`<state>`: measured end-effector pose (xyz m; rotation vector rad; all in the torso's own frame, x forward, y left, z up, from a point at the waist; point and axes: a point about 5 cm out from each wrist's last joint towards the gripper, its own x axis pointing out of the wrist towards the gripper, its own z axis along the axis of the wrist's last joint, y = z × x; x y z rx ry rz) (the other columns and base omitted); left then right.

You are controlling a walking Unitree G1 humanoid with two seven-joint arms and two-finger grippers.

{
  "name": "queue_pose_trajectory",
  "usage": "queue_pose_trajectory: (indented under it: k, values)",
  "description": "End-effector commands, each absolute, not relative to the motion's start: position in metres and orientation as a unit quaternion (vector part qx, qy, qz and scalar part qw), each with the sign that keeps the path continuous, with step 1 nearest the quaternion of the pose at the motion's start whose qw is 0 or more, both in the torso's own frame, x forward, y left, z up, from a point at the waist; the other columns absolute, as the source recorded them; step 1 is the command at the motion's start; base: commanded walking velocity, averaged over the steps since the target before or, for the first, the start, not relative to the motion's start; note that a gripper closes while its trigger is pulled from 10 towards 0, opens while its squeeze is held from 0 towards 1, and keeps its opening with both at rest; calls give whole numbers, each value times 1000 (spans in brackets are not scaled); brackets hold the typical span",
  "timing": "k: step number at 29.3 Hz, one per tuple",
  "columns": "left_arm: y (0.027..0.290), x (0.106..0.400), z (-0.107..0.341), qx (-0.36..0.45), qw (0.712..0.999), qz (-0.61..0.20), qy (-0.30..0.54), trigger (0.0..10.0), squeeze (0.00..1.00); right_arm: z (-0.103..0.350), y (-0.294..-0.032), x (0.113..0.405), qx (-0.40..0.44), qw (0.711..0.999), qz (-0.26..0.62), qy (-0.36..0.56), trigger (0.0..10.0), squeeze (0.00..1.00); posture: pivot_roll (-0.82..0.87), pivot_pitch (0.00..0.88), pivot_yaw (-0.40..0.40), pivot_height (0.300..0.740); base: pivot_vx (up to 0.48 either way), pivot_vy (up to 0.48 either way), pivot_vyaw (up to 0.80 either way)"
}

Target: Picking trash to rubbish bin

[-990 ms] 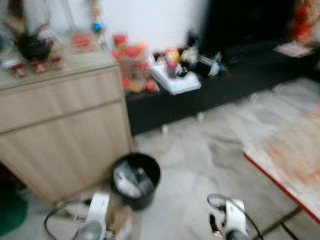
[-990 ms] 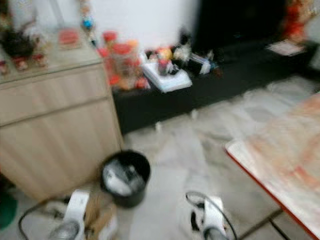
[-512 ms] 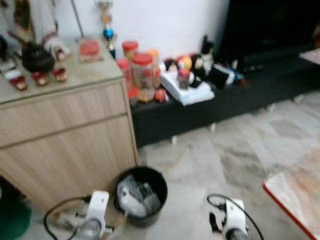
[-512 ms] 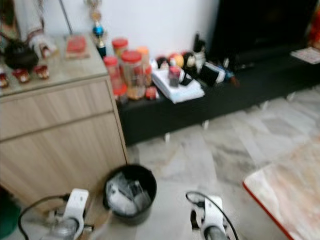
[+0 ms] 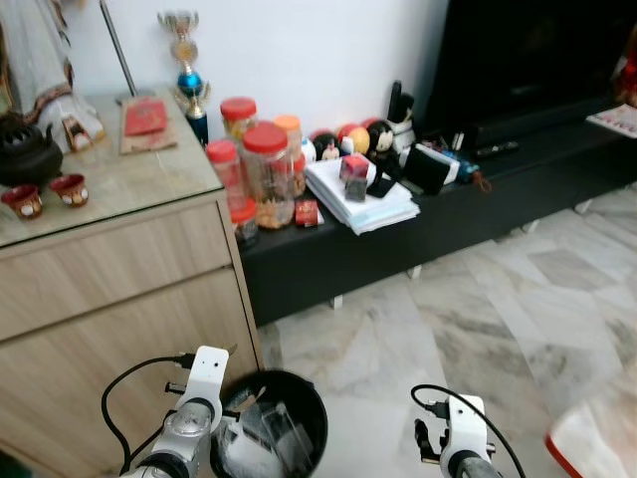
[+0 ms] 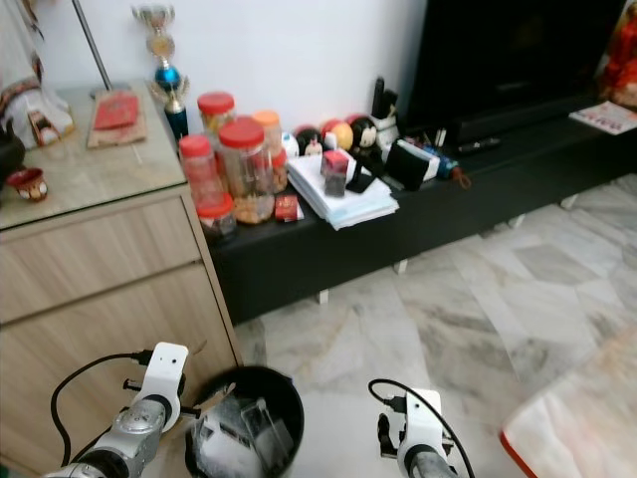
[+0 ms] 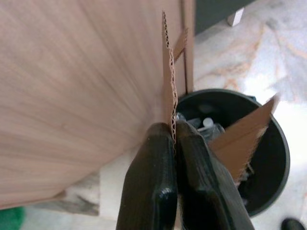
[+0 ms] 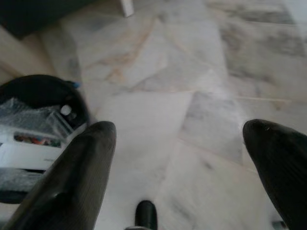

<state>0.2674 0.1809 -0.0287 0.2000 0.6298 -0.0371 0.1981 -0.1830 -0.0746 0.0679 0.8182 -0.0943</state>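
Marble floor (image 5: 478, 309) w/ black bin (image 7: 249, 148) beside the wood cabinet (image 5: 119, 289). My left end effector (image 7: 173, 139) is clamped on a cardboard scrap (image 7: 169, 81), right above the bin; right end effector (image 8: 180, 143) spread wide, idle. Cardboard's light, stiff, corrugated, so I'd say an edge grip is fine.

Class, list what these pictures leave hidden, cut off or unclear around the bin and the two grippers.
- Cardboard piece: left wrist view, its lower end is hidden between the left gripper fingers.
- Black bin: eye views, bottom edge cuts it off; the left arm covers part.
- Trash in the bin: right wrist view, blurred, items unidentifiable.
- Right gripper: eye views, cut off below the wrist.
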Motion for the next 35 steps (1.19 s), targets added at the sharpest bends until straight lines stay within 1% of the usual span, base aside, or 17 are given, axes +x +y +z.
queue_pose_trajectory:
  k: [1, 3, 5, 6, 7, 9, 11, 12, 13, 15, 17, 23, 24, 35]
  values:
    - [174, 274, -24, 87, 947, -50, 305, 10000, 0, -68, -174, 210, 33, 924, -26, 380, 10000, 0, -64, 0, 1, 740, 0, 0, 0]
    - [174, 274, -24, 87, 947, -50, 305, 10000, 0, -68, -174, 210, 33, 924, -26, 380, 10000, 0, -64, 0, 1, 740, 0, 0, 0]
    - [161, 279, -21, 76, 948, -85, 296, 10000, 0, -64, -170, 218, 28, 930, -5, 366, 10000, 0, -64, 0, 1, 740, 0, 0, 0]
    - [161, 279, -21, 76, 948, -85, 296, 10000, 0, -64, -170, 218, 28, 930, -5, 366, 10000, 0, -64, 0, 1, 740, 0, 0, 0]
    - [153, 282, -18, 69, 949, -100, 292, 10000, 0, -58, -163, 228, 11, 935, 31, 354, 10000, 0, -74, 0, 0, 740, 0, 0, 0]
    - [152, 282, -18, 68, 949, -102, 291, 10000, 0, -56, -161, 230, 5, 936, 43, 349, 10000, 0, -74, 0, 0, 740, 0, 0, 0]
    - [150, 283, -18, 65, 949, -105, 290, 10000, 0, -54, -159, 233, 7, 937, 53, 345, 10000, 0, -74, 0, 0, 740, 0, 0, 0]
    - [148, 282, -18, 62, 948, -110, 292, 10000, 0, -49, -152, 241, 22, 940, 80, 331, 10000, 0, -87, 0, -5, 740, 0, 0, 0]
    - [148, 282, -18, 62, 948, -110, 292, 10000, 0, -49, -152, 241, 22, 940, 80, 331, 10000, 0, -87, 0, -5, 740, 0, 0, 0]
    - [145, 282, -19, 63, 946, -117, 295, 10000, 0, -39, -143, 252, 30, 944, 124, 305, 10000, 0, -87, 0, -5, 740, 0, 0, 0]
    - [142, 282, -19, 56, 945, -122, 297, 10000, 0, -31, -136, 261, 22, 945, 156, 286, 10000, 0, -95, 0, -7, 740, 0, 0, 0]
    - [140, 282, -19, 65, 943, -128, 299, 10000, 0, -27, -134, 265, 25, 946, 166, 276, 10000, 0, -95, 0, -13, 740, 0, 0, 0]
    - [141, 283, -19, 66, 944, -126, 297, 10000, 1000, -27, -134, 265, 23, 946, 165, 277, 10000, 0, -95, 0, -15, 740, 0, 0, 0]
    - [148, 284, -17, 69, 949, -108, 288, 10000, 1000, -38, -143, 252, 22, 943, 146, 299, 10000, 0, -96, 0, -21, 740, 0, 0, 0]
